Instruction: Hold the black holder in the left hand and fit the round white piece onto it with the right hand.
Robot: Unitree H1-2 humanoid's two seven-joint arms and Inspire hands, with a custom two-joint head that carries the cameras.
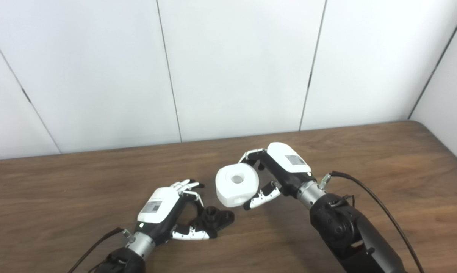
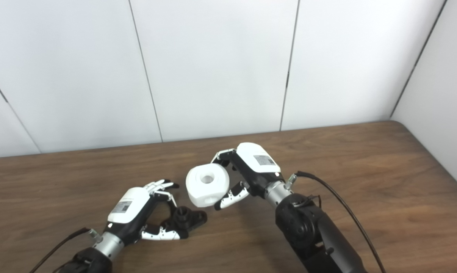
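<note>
The black holder [image 1: 214,218] lies on the wooden table [image 1: 384,159], its short round post pointing up. My left hand [image 1: 164,206] holds it from the left. Its thumb [image 1: 192,234] runs along the holder's near side and one finger curls down at its far side, while the other fingers stay stretched out. The round white piece [image 1: 237,185], a thick puck with a centre hole, hangs above the table, up and right of the holder. My right hand [image 1: 283,167] is shut on it, fingers on the far side and thumb below.
White wall panels stand behind the table's far edge. The table's right edge [image 2: 433,159] runs diagonally at the far right. A black cable [image 1: 368,193] loops from my right wrist over the table.
</note>
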